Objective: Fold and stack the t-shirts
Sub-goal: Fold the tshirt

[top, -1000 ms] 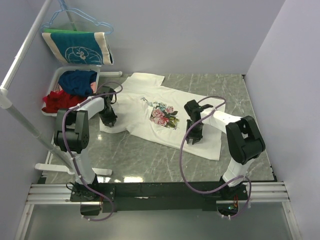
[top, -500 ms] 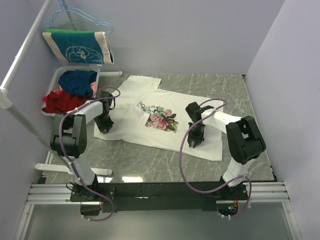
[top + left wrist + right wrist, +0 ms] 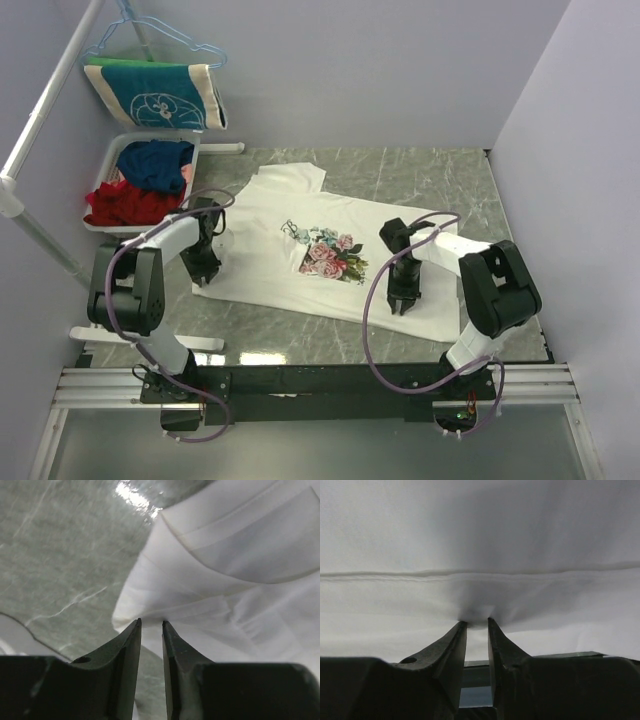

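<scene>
A cream-white t-shirt (image 3: 265,225) with a pink-and-blue flower print (image 3: 333,255) lies spread face up on the grey marble table (image 3: 290,322). My left gripper (image 3: 204,275) is slightly open on the shirt's left edge. In the left wrist view the t-shirt's hem (image 3: 165,587) lies beneath that gripper's (image 3: 151,623) tips, with a sleeve fold beyond. My right gripper (image 3: 402,303) is slightly open on the near right hem. The right wrist view shows the t-shirt (image 3: 480,535) lying beneath that gripper (image 3: 477,622), a seam line running across above it.
A white basket (image 3: 118,150) at the back left holds red and blue clothes. Above it a teal and cream cloth (image 3: 155,95) hangs on a blue hanger. A white rail (image 3: 40,120) slants along the left. Walls close the back and right.
Both grippers have moved toward the near edge, drawing the shirt with them. The right hem has slid forward and the cloth lies flatter.
</scene>
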Motion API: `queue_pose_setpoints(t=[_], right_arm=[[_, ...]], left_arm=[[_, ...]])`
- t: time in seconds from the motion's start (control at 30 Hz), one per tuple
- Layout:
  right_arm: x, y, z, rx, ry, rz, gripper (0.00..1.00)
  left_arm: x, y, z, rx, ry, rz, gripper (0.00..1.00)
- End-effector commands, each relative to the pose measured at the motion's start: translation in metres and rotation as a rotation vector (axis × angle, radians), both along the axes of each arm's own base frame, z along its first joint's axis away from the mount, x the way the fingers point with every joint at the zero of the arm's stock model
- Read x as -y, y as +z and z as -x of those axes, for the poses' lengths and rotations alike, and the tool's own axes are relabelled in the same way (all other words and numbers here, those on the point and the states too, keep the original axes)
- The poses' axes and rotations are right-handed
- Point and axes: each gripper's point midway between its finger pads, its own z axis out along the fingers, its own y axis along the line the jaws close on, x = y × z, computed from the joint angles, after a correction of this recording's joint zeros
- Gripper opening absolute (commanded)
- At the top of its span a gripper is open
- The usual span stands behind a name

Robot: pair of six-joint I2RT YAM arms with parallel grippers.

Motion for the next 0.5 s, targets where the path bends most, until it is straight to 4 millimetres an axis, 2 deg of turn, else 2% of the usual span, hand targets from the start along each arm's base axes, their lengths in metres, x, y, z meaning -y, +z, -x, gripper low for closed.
queue_pose_setpoints(t=[0.0,0.13,0.23,0.37,0.43,0.47], right_arm=[[0.033,0.003,0.018,-0.040,0.028,0.149,0.30],[0.028,0.043,-0.016,0.140,-0.013,0.135,0.31],[0.023,0.081,-0.040,0.309,-0.061,0.093,0.34],[0.020,0.108,-0.074,0.441,-0.147,0.046,0.34],[0.009,0.112,-0.102,0.504,-0.168,-0.007,0.35],[0.001,0.113,-0.112,0.515,-0.176,-0.045,0.36]], left_arm=[[-0.002,0.027,0.005,0.065,0.018,0.004,0.29],[0.002,0.061,-0.009,0.162,0.004,0.032,0.31],[0.011,0.093,-0.033,0.280,-0.015,0.075,0.38],[0.033,0.127,-0.081,0.437,-0.061,0.180,0.42],[0.044,0.124,-0.105,0.470,-0.077,0.224,0.42],[0.055,0.132,-0.119,0.497,-0.098,0.273,0.42]])
